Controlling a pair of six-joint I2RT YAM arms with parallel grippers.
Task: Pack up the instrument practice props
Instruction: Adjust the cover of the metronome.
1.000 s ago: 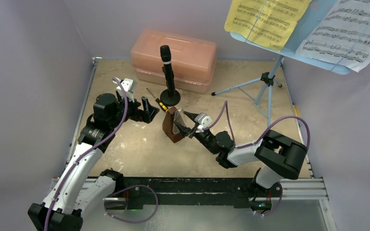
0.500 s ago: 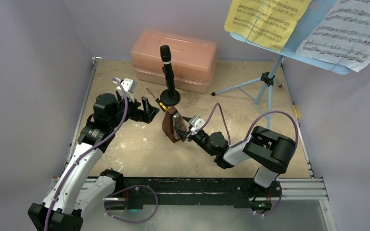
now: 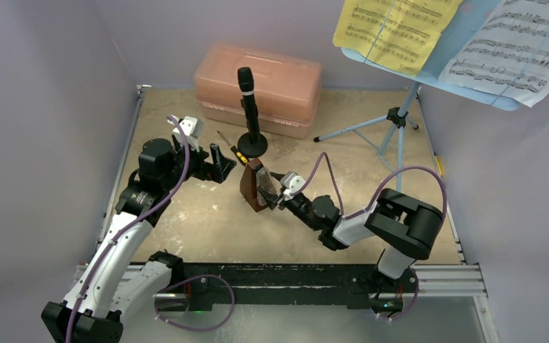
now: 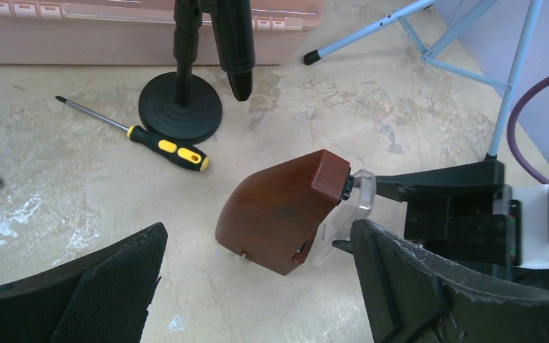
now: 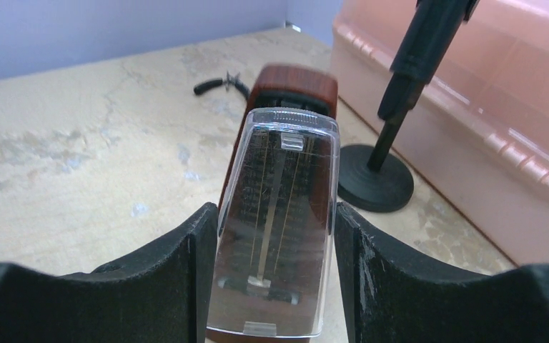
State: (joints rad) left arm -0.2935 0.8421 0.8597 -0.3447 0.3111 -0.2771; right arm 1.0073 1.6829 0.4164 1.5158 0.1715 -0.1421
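The right hand (image 5: 271, 218) clasps the metronome (image 4: 279, 207), its scale markings too faint to read. The left hand (image 3: 221, 164) gapes empty.

The right arm has dipped slightly, its elbow swinging in from the table's (image 3: 186, 221) right edge. The right gripper (image 3: 270, 191) has moved down along the metronome (image 3: 250, 187), so its fingers now flank the clear front. The metronome has stayed in place, and the purple cable (image 3: 407, 169) arches higher.
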